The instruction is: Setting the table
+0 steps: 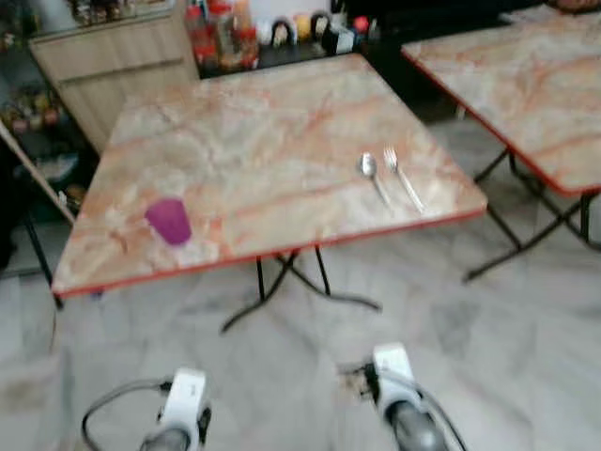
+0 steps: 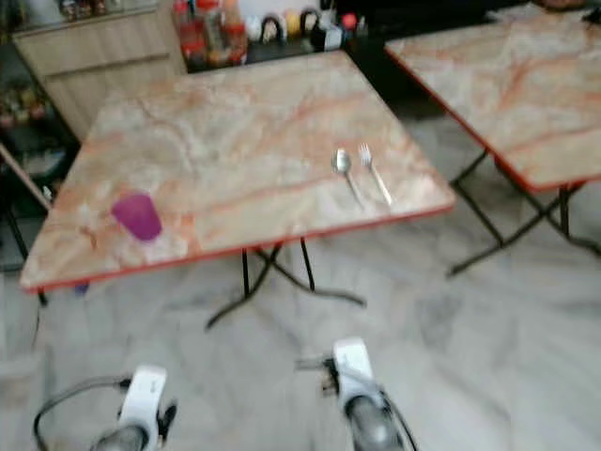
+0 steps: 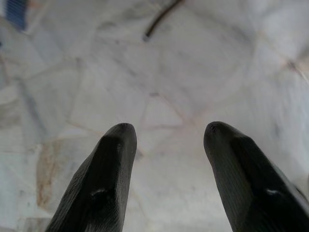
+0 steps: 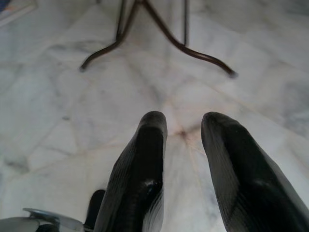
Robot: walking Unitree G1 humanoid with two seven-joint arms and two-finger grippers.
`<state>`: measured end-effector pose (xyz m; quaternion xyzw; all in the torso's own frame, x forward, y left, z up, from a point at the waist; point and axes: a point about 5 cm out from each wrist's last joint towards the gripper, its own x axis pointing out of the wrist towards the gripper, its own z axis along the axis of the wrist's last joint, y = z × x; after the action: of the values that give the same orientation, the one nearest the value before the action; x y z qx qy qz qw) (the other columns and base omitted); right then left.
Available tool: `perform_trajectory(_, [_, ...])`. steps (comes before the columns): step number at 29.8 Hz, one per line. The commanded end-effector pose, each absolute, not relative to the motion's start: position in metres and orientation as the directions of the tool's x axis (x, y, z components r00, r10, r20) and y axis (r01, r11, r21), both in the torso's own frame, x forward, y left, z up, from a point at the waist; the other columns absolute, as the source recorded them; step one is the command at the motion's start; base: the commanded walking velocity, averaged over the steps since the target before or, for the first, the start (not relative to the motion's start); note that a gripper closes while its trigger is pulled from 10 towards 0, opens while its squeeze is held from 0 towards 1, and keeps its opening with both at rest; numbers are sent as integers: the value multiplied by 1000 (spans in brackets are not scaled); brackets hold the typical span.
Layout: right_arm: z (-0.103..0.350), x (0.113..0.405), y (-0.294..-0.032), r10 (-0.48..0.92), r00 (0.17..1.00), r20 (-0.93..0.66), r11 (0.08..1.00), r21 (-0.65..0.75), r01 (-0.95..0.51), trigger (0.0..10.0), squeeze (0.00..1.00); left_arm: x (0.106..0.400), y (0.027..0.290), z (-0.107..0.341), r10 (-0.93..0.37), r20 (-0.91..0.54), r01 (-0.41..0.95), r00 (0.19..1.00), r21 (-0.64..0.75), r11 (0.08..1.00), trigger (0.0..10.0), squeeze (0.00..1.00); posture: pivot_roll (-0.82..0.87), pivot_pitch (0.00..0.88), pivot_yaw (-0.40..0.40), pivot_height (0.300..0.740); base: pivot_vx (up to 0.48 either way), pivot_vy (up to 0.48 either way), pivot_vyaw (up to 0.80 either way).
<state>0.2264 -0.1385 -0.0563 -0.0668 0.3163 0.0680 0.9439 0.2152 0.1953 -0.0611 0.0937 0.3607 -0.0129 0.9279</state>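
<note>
**Marble-patterned table part-set, both grippers empty and low**

Marbled in pink and orange with a red edge, folding table [image 1: 272, 141] at frame centre, seen from the head views. Spoon [image 1: 373, 176] and fork [image 1: 403, 178] side by side, just apart, near the table's right front corner in the right-centre of the frame. Long axes roughly parallel, running from upper left to lower right: spoon bowl and fork tines toward the far side, handles toward the near edge and its corner. Purple cup [image 1: 169, 221] upright at lower left of the tabletop, close to the front edge, well apart from the cutlery. Second, similar table [image 1: 526, 85] at upper right; jars and bottles [image 1: 221, 38] on a dark counter beyond, upper centre.

Left gripper [image 3: 166, 140] over bare marble floor, fingers wide apart, holding nothing. Right gripper [image 4: 183, 130] likewise over floor near the table's dark metal legs [image 4: 159, 34], fingers parted by a narrower gap, empty.

Likely risks, judged from here: cutlery handles near the edge, easy to nudge off in a reach; cup near the front edge, easy to topple with a sweeping arm; splayed table legs close to the walking path, a possible catch; blurred head views, poor for judging a grasp on thin, flat metal.
</note>
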Motion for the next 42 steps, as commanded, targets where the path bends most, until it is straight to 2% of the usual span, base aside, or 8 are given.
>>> perform_trajectory(1, [-59, 223, -144, 77, 779, -623, 982, -90, -169, 10000, 0, 209, 195, -65, 49, -687, 91, 725, 166, 982, 10000, 0, 23, 10, 99, 740, 311, 0, 800])
perform_trajectory(4, [-60, 222, -145, 75, 773, -630, 981, -92, -171, 10000, 0, 208, 195, -66, 51, -690, 91, 722, 168, 982, 10000, 0, 24, 0, 95, 740, 296, 0, 646])
perform_trajectory(14, [-64, 215, -149, 67, 749, -659, 984, -79, -158, 10000, 0, 206, 193, -67, 54, -698, 89, 715, 167, 982, 10000, 0, 21, 0, 86, 740, 0, 0, 0])
perform_trajectory(22, [-62, 219, -151, 57, 762, -645, 984, -92, -151, 10000, 0, 206, 190, -68, 54, -702, 85, 710, 162, 983, 10000, 0, 19, 0, 74, 740, 0, 0, 0])
perform_trajectory(29, [-36, 249, -144, 87, 871, -483, 984, -97, -152, 10000, 0, 207, 187, -68, 52, -695, 69, 717, 145, 987, 10000, 0, 7, 3, 72, 740, 0, 0, 0])
perform_trajectory(34, [-16, 266, -138, 129, 927, -353, 969, -152, -193, 10000, 0, 207, 186, -68, 47, -695, 77, 717, 146, 986, 10000, 0, 3, 8, 70, 740, 0, 0, 0])
perform_trajectory(36, [0, 276, -129, 179, 952, -249, 964, -147, -220, 10000, 0, 207, 186, -68, 46, -695, 78, 718, 146, 986, 10000, 0, -6, 12, 71, 740, 0, 0, 0])
perform_trajectory(42, [25, 287, -107, 298, 950, -94, 929, -199, -311, 10000, 0, 206, 184, -69, 43, -695, 78, 718, 142, 987, 10000, 0, -5, 21, 68, 740, 0, 0, 0])
